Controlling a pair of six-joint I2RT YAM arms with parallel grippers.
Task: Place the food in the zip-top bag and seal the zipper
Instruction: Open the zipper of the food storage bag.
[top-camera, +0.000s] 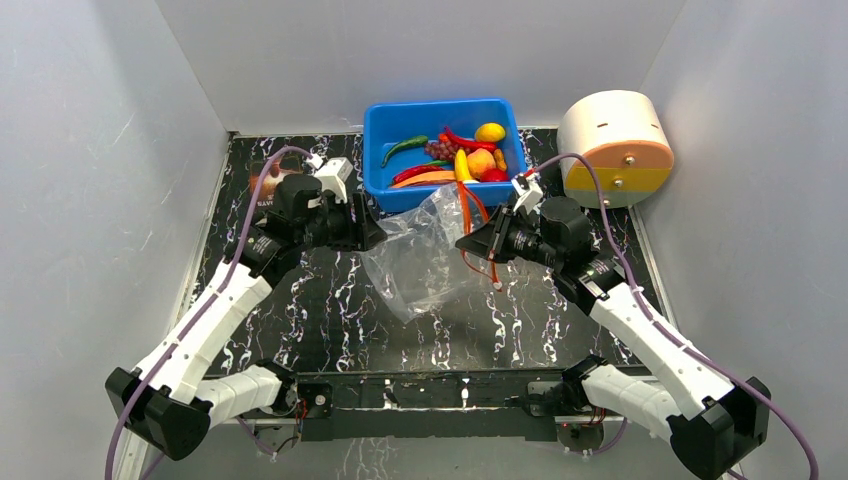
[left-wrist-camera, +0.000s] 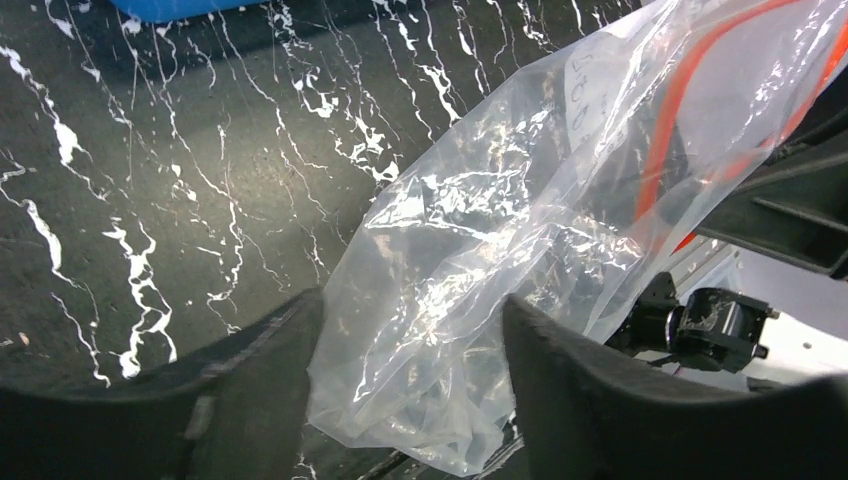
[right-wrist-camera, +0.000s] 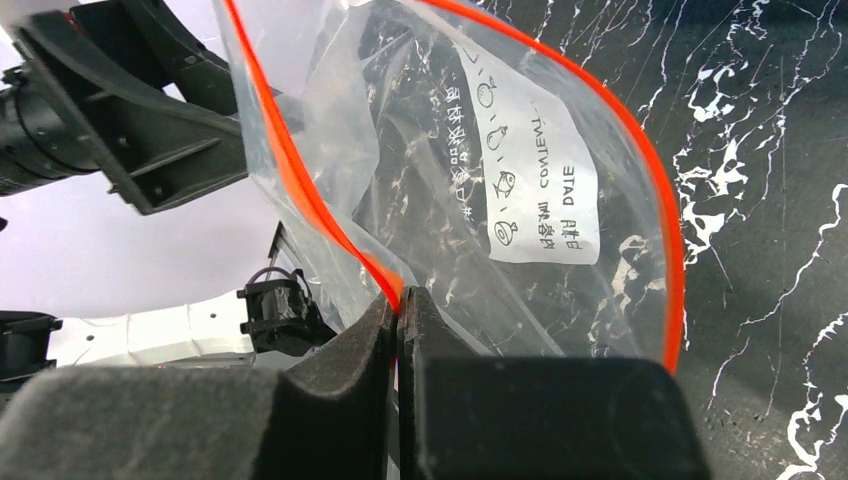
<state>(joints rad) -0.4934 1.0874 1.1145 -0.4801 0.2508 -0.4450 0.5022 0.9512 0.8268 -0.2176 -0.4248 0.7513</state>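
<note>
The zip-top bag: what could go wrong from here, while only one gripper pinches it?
1. The right gripper pinches the zip-top bag at one spot on its zipper; the thin film could slip out.
2. The left gripper stands open around the bag's body; closing there might clamp both walls together at the bottom end, far from the mouth.
3. The food is all in the blue tub, so the mouth must hold open through several trips.

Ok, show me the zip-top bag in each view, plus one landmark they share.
Top external: bag at the centre of the table, just before the blue tub.
Left wrist: bag fills centre and right, between the left hand's open fingers.
Right wrist: bag fills the upper middle, mouth edge pinched by the shut right hand.
Shared landmark: the orange zipper.
</note>
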